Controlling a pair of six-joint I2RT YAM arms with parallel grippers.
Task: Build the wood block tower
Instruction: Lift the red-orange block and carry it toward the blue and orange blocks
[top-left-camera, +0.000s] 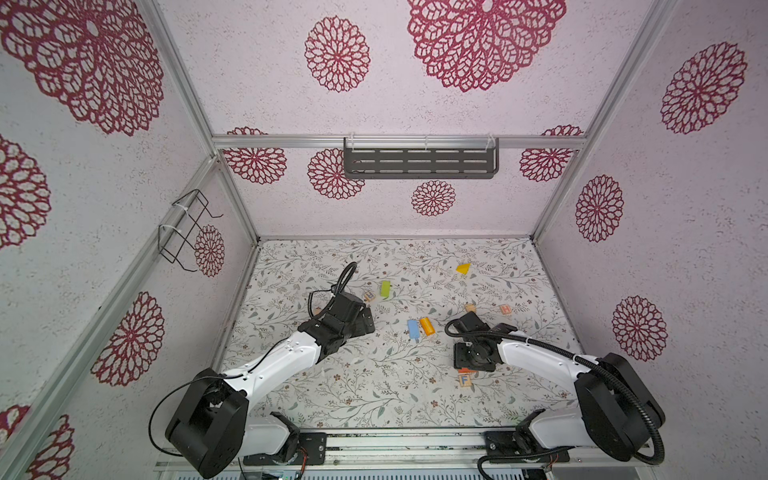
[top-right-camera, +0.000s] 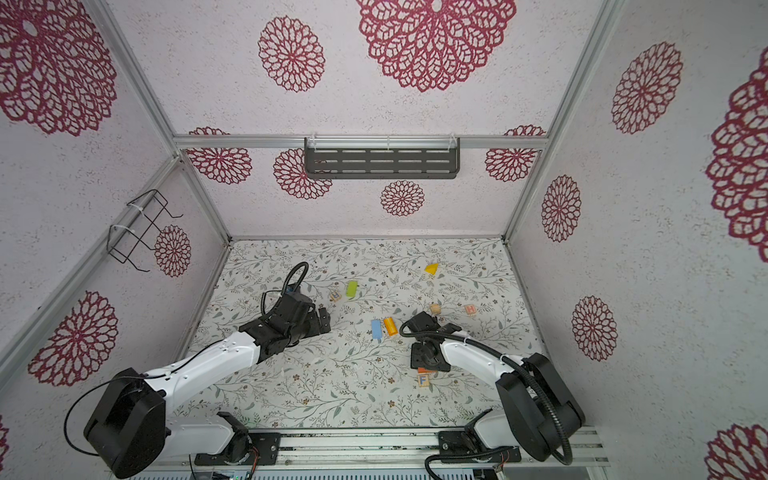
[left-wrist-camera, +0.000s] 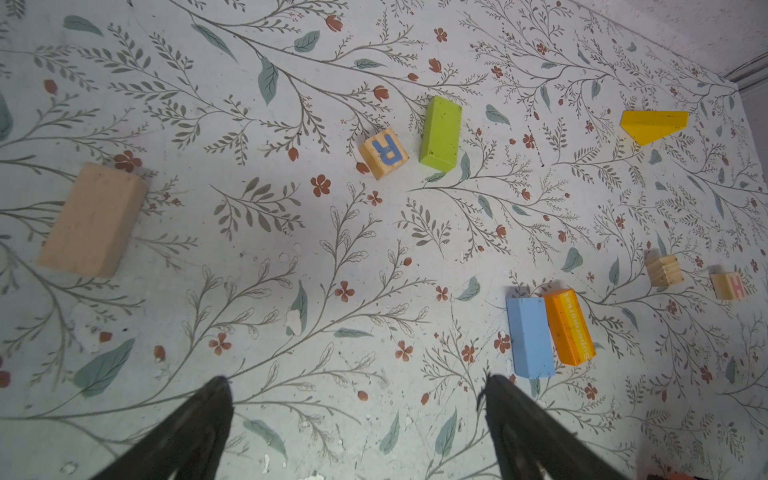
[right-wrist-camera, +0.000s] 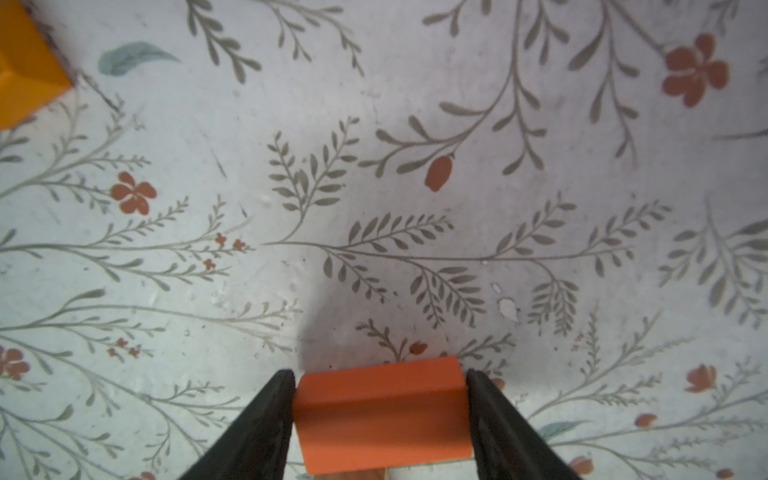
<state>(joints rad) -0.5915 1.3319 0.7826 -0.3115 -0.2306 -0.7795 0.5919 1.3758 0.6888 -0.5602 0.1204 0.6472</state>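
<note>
No wood block tower shows in any view; the wood blocks lie scattered on the floral table. My right gripper (right-wrist-camera: 379, 374) is shut on a red block (right-wrist-camera: 380, 415), one jaw pressed to each side, low over the table; in a top view a sliver of the red block (top-left-camera: 464, 370) peeks from under the wrist. A blue block (top-left-camera: 412, 329) and an orange block (top-left-camera: 427, 326) lie side by side in the middle. My left gripper (left-wrist-camera: 357, 380) stands open and empty, left of them. A tan block (left-wrist-camera: 93, 220) lies near it.
A lime-green block (top-left-camera: 385, 289) and an R cube (top-left-camera: 369, 296) lie farther back, a yellow wedge (top-left-camera: 463, 268) at the back right. A plain cube (top-left-camera: 470, 308) and an H cube (top-left-camera: 505, 309) sit behind the right arm, an F cube (top-left-camera: 465, 379) in front of it.
</note>
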